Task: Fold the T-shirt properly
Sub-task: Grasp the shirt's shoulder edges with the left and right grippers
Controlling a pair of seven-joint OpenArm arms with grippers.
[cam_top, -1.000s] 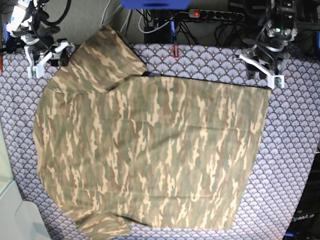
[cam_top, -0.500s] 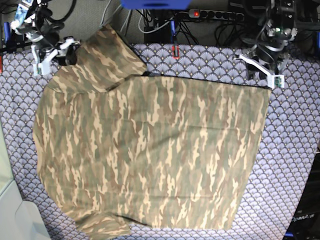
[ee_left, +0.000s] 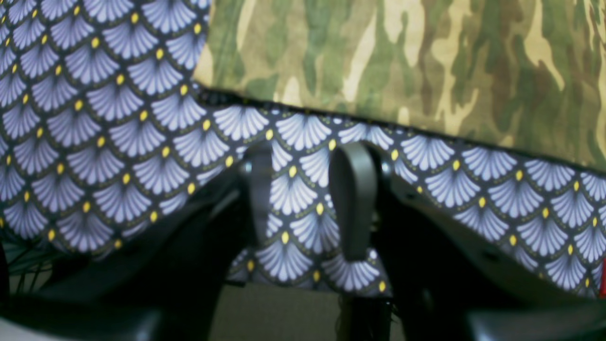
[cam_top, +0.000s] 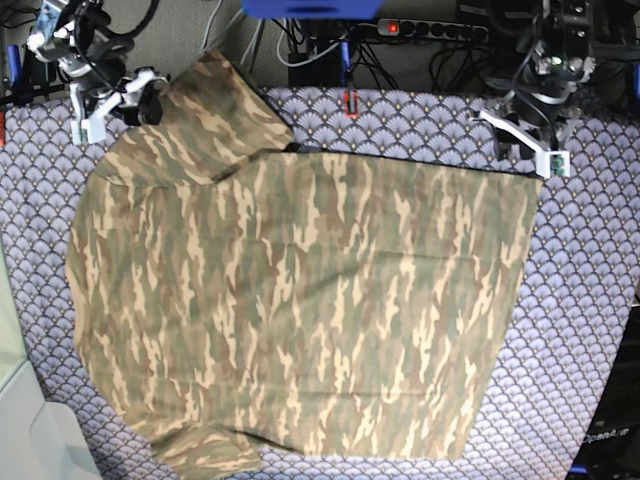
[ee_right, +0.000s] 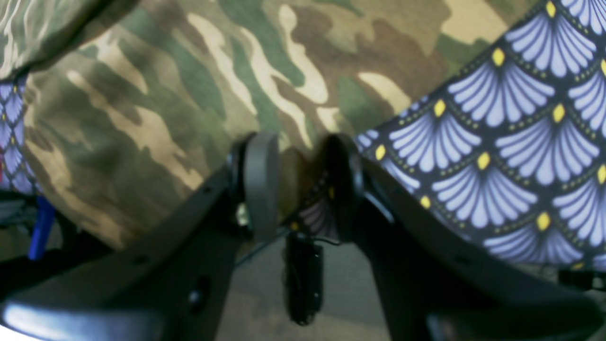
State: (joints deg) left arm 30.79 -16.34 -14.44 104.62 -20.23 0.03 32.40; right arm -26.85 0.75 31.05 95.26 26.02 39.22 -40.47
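The shirt lies spread flat over the fan-pattern cloth, covering most of it, camouflage side up. One sleeve runs off the shirt's far corner toward the cables; the other sleeve pokes out at the near edge. That flat spread is what a fold needs: edges are reachable and nothing is bunched beneath.

The right gripper sits at the far sleeve's outer edge. In the right wrist view its jaws stand partly apart with the sleeve hem just between the fingertips, one finger over shirt fabric and the other over the patterned cloth (so it straddles the edge). The jaws have not pinched the hem, so I judge nothing is gripped yet. The placement suits picking up the sleeve to turn it inward over the shirt body.

The left gripper hovers just beyond the shirt's far hem corner. Its jaws are also half-parted and empty, with only the patterned cloth between them in its wrist view, the hem lying just ahead. It looks poised to take that corner.
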